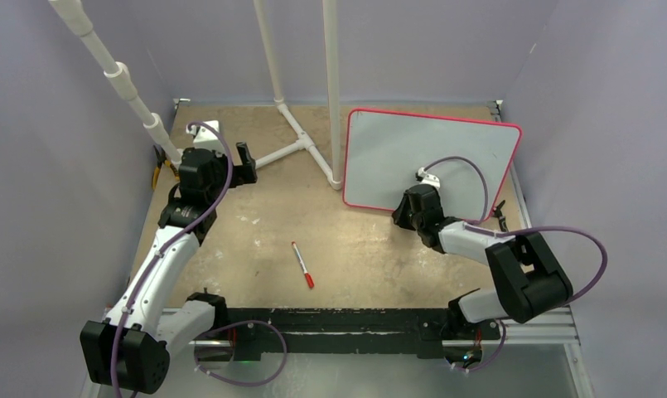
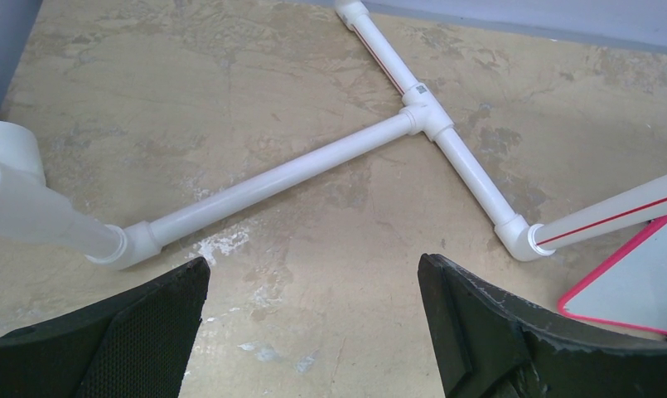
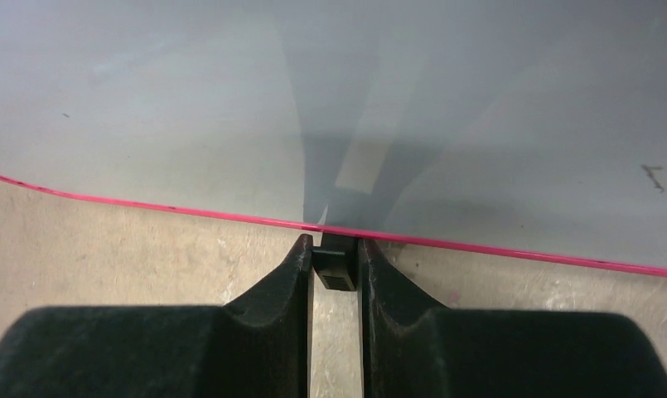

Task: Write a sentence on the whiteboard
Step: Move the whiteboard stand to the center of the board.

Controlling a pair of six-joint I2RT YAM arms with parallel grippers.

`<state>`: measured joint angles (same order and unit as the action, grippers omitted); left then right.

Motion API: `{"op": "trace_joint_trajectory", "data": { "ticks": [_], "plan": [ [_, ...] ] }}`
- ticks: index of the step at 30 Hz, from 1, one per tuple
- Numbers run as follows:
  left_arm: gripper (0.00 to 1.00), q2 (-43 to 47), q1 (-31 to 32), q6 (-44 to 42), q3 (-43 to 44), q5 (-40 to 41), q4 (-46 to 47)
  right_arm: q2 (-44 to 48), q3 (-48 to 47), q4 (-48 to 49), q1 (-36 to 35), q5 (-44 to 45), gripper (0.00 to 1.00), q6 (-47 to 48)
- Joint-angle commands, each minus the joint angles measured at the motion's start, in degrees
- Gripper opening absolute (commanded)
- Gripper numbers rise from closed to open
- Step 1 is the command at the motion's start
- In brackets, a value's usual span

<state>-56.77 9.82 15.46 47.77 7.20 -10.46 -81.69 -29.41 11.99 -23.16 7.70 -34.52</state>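
Note:
The whiteboard with its red-pink frame stands tilted at the back right. No red lettering shows on its face; I see only a small dark mark. My right gripper is at the board's lower edge, shut on one of its small black feet, as the right wrist view shows. The red-capped marker lies on the table in the middle, apart from both grippers. My left gripper is open and empty at the back left. The board's corner shows at the right.
A white PVC pipe frame lies on the table with uprights just left of the board; its T-joint is in front of my left gripper. Another slanted pipe stands at the far left. Purple walls close in the table.

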Motion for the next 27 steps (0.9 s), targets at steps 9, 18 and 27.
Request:
{"op": "trace_joint_trajectory", "data": {
  "ticks": [9, 18, 27],
  "plan": [
    [0.95, 0.6, 0.9, -0.5, -0.3, -1.5, 0.0, 10.2, 3.7, -3.7, -1.9, -5.2, 0.45, -7.0],
    [0.95, 1.2, 1.0, 0.7, -1.5, -2.5, -2.6, 20.9, 6.5, -8.1, -3.5, -7.6, 0.60, -6.7],
    [0.94, 1.3, 0.9, 2.7, -2.8, -2.2, -6.3, 20.6, 0.0, -11.5, -22.4, -0.6, 0.58, -9.2]
  ]
}}
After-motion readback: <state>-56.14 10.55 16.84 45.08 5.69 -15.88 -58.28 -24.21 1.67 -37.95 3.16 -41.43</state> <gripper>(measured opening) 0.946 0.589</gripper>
